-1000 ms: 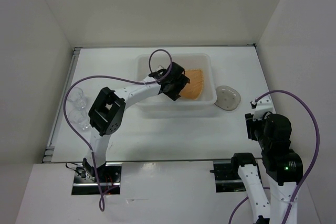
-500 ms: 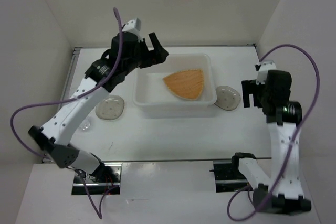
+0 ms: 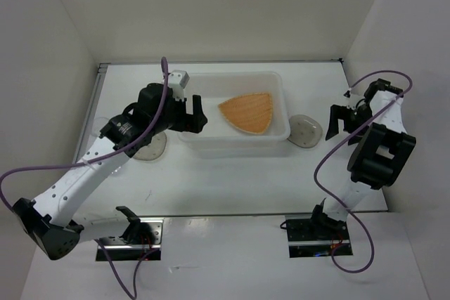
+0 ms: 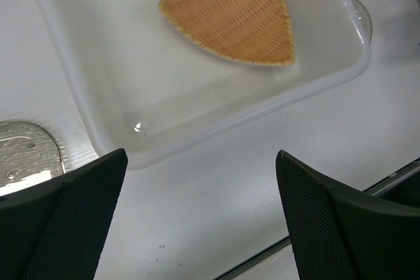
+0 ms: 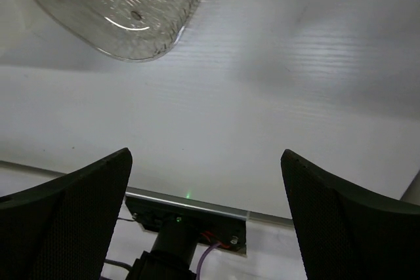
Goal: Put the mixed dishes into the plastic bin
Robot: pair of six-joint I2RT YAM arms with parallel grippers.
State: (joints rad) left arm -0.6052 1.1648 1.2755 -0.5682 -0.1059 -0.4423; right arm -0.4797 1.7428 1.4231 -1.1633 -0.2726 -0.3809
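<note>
The plastic bin [image 3: 232, 140] stands mid-table, and the tan-orange woven plate [image 3: 247, 112] lies flat inside it toward the right. My left gripper [image 3: 198, 116] hovers over the bin's left wall, open and empty. From the left wrist view [image 4: 203, 227] I look down on the bin [image 4: 118, 116] and the orange plate [image 4: 233, 14]. One speckled clear plate [image 3: 151, 147] lies left of the bin, partly under my left arm. Another speckled plate [image 3: 305, 131] lies just right of the bin. My right gripper [image 3: 339, 121] is open beside it; that plate [image 5: 118, 4] sits ahead of the right gripper [image 5: 207, 221].
White walls close in the table on the left, back and right. The arm bases' metal mounts [image 3: 309, 233] sit at the near edge, with purple cables looping over both sides. The right wrist view shows the right mount [image 5: 187, 224] below the fingers.
My left gripper has left the orange plate lying in the bin, lifted out toward the back left, and now hangs high over the bin's left wall. My right arm has reached toward the right speckled plate, jaws opened wide.
</note>
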